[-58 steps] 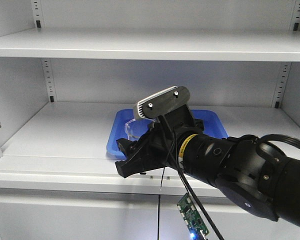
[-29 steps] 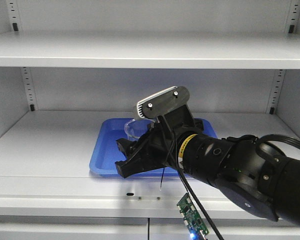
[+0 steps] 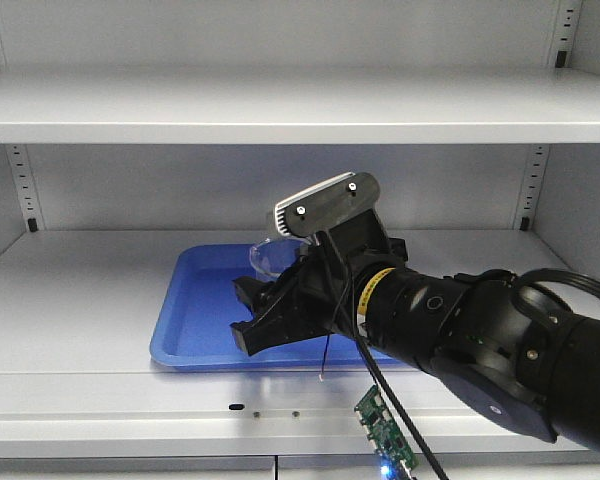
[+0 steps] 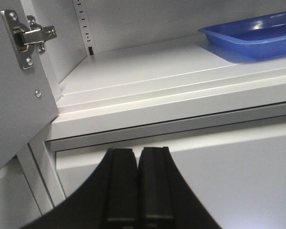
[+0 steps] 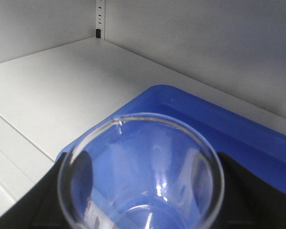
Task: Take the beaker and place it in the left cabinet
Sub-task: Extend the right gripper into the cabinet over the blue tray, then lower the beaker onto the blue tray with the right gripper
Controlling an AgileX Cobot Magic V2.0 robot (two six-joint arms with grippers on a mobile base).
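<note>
One beaker [image 5: 140, 162] is gripped by the right gripper [image 3: 246, 314] over the blue tray [image 3: 195, 325], with the bare cabinet [image 3: 80, 290] shelf at its 9 o'clock, presumably for setting down. The left gripper [image 4: 138, 155] is clenched on nothing.

Bright even diffuse light, soft shadow under upper shelf [image 3: 280, 105], glare streaks on blue tray [image 4: 248, 40], close-up beaker [image 5: 138, 176] slightly blurred

Pale grey left cabinet [image 3: 280, 105], evenly lit
</note>
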